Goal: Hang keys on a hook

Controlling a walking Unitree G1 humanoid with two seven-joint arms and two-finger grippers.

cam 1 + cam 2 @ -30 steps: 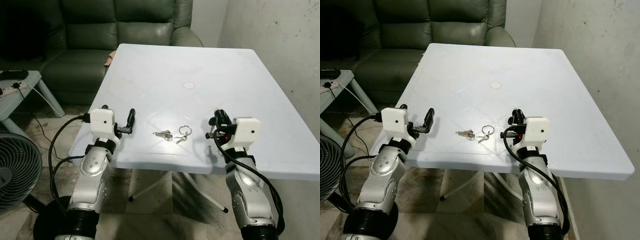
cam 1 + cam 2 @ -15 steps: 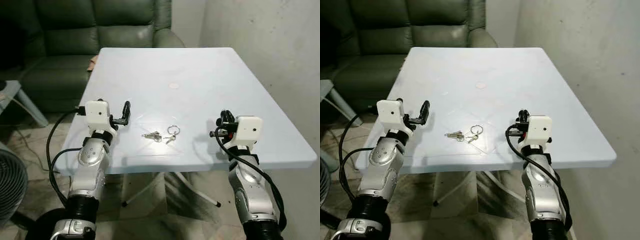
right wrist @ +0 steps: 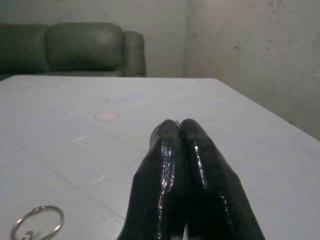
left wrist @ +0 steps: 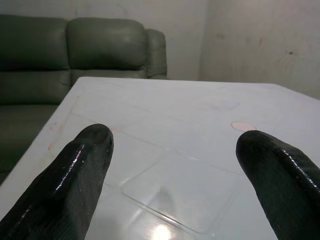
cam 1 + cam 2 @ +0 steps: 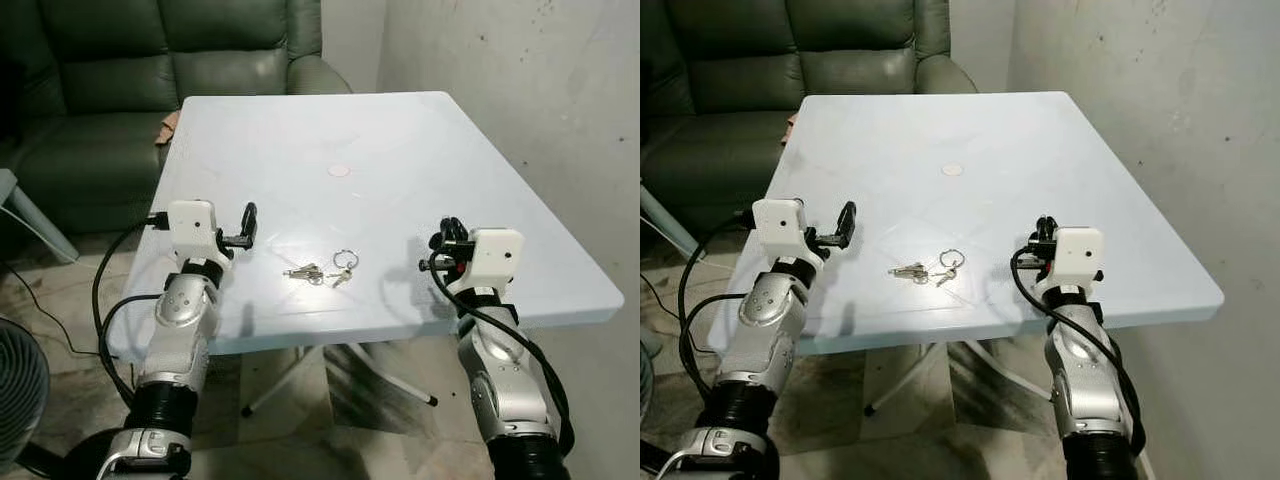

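Note:
A bunch of keys [image 5: 322,271] on a metal ring [image 3: 37,222] lies on the pale blue table [image 5: 330,130], near its front edge and between my two arms. My left gripper [image 5: 247,222] hovers over the table left of the keys, its fingers [image 4: 80,170] spread wide and open with nothing between them. My right gripper [image 5: 443,247] is held above the table to the right of the keys, its two fingertips [image 3: 177,131] pressed together and shut on a small thin metal thing.
A dark green sofa [image 5: 150,70] stands behind the table. A bare plaster wall [image 5: 540,110] runs close along the table's right side. A round pale plug [image 5: 339,171] marks the table's middle. A fan [image 5: 20,385] sits on the floor at the left.
The camera has swung to the right, so the table and sofa shifted left in view. Both arms keep their places beside the keys, and the keys have not moved.

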